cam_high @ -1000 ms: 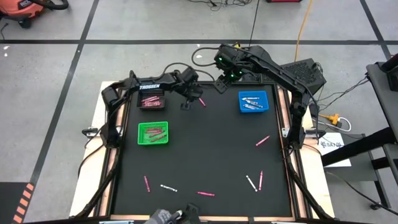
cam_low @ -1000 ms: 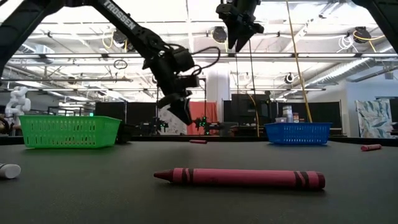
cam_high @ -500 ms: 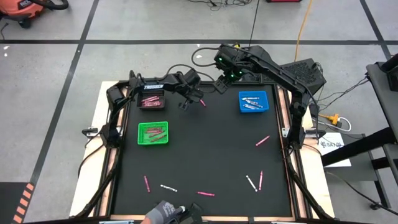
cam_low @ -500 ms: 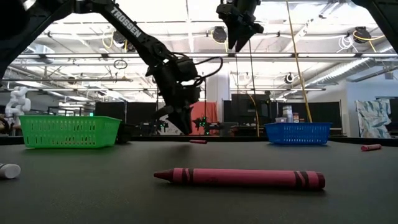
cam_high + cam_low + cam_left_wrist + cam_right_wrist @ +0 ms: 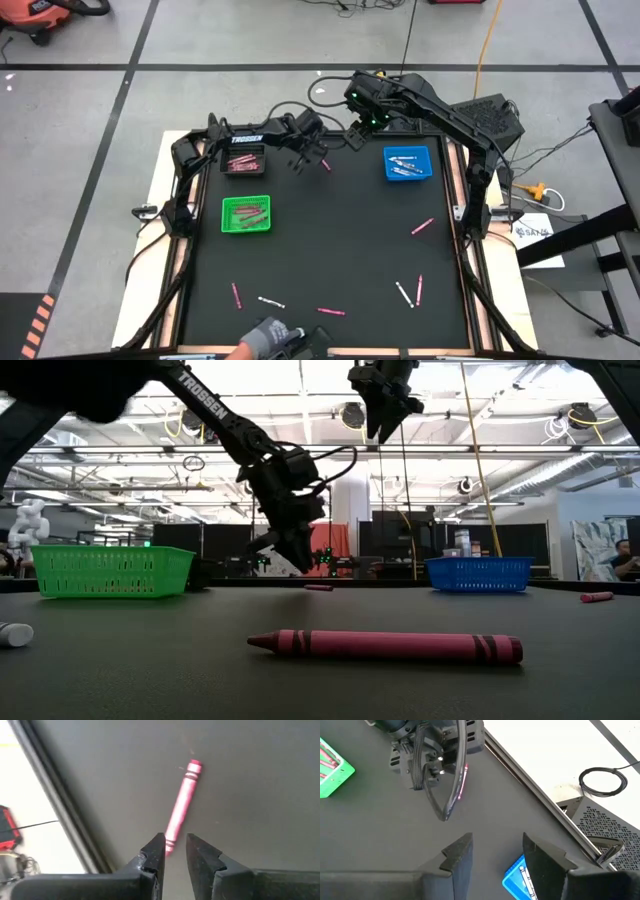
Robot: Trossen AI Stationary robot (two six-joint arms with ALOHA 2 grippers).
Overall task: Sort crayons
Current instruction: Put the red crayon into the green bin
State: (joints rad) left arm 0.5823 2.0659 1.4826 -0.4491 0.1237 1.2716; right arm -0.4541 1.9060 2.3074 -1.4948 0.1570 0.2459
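Left wrist view shows the left pincer (image 5: 174, 851), lowered toward the table (image 5: 340, 240) over the last second, now poised with narrowly parted fingers over a pink crayon (image 5: 181, 805) at the far edge, not yet gripped, while the right pincer (image 5: 492, 851) hangs wide open above.

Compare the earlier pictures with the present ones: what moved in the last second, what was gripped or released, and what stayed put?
The left gripper swung toward the pink crayon near the table's far edge and dropped lower; its fingers hang open above it, gripping nothing. At the near edge, a person's gloved hand crept further in. The right gripper, the loose crayons and the trays stayed put.
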